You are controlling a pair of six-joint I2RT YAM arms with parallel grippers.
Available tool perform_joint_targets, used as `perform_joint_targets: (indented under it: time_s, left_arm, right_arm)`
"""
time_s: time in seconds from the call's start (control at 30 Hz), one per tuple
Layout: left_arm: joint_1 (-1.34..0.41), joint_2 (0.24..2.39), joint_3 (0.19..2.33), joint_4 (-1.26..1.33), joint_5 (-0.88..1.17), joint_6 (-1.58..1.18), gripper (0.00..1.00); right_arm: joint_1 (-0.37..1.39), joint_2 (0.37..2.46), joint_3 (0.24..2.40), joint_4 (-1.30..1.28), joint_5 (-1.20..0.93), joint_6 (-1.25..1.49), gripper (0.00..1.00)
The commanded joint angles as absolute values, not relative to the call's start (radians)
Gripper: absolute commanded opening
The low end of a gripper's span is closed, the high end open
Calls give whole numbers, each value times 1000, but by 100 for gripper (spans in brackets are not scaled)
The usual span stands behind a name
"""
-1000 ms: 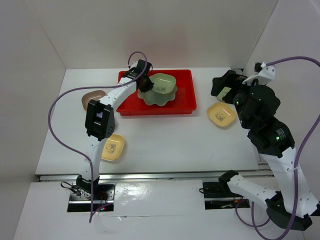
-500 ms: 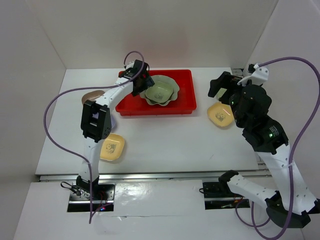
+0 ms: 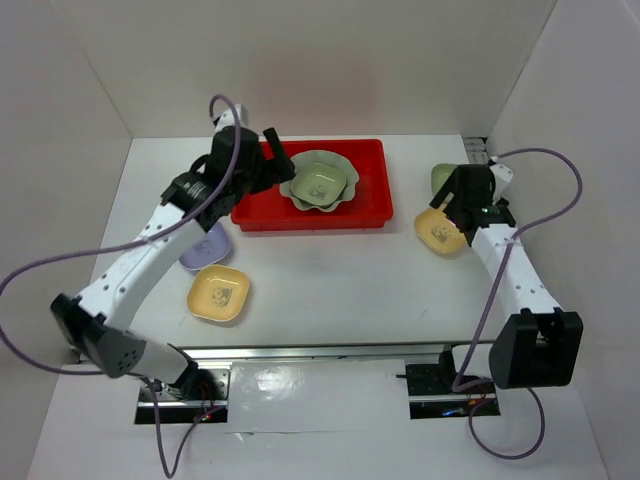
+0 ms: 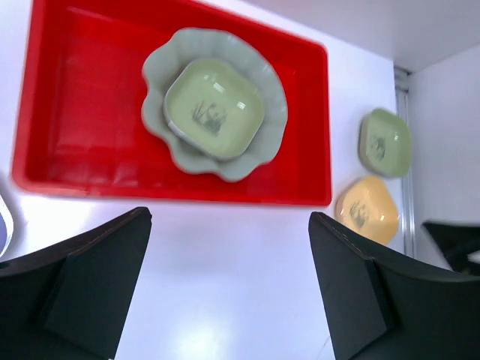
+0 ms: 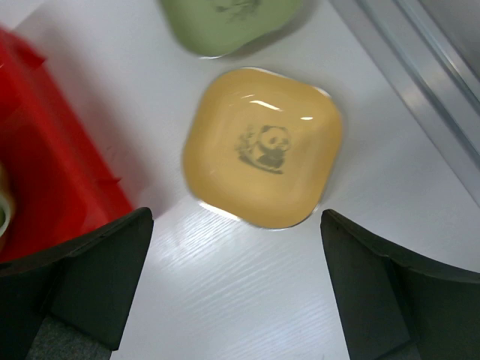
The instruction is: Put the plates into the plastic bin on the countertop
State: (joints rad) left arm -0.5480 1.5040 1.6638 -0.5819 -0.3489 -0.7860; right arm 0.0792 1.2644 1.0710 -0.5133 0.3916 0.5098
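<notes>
White walls close in a plain white worktop [image 3: 330, 270], with the red plastic bin [image 3: 372, 203] lying toward its far side, long edge facing the arms. Inside the bin, right of its middle, sits the large pale-green scalloped dish [image 3: 296, 195]. A small green dish [image 4: 214, 109] with a dark centre print is nested squarely in its hollow. The bin's left half shows bare red floor.

The left end effector [image 4: 229, 215] hangs over the bin's left end with its jaws spread wide and nothing between them. In its wrist view both dark fingers [image 4: 90, 289] frame the bin's near rim from above. A lavender dish [image 3: 204, 246] lies on the worktop just in front of the bin's left corner, partly hidden under the left arm. Nearer the arms, a yellow dish [image 3: 219, 294] lies beside it.

To the right of the bin, apart from it, a second yellow dish [image 5: 263, 146] with a panda print rests flat on the worktop. A second green dish [image 5: 225, 16] lies just behind it. The right end effector [image 5: 236, 216] hovers over this yellow dish, jaws fully spread and gripping nothing. One finger [image 5: 82, 281] shows on each side of the dish's near edge. Whether the fingertips touch the worktop cannot be told.
</notes>
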Motion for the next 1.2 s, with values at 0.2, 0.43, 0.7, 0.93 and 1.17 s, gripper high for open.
perform_joint_targets:
  time_s: [0.2, 0.43, 0.7, 0.93, 1.17]
  left_arm:
    - [-586, 1273, 1390, -653, -239, -709, 99]
    - [-586, 1187, 1370, -704, -227, -660, 99]
    - [-554, 1150, 1393, -713, -227, -637, 95]
    - [-523, 1141, 1393, -713, -209, -627, 95]
    - [-488, 1141, 1384, -713, -189, -618, 95]
  right_arm:
    - [-144, 1333, 911, -289, 215, 604, 94]
    - [-213, 1518, 879, -190, 186, 583, 81]
    - [-222, 1663, 868, -117, 164, 574, 58]
    - [-222, 1732, 879, -137, 173, 574, 21]
    - [-212, 1657, 870, -224, 204, 603, 0]
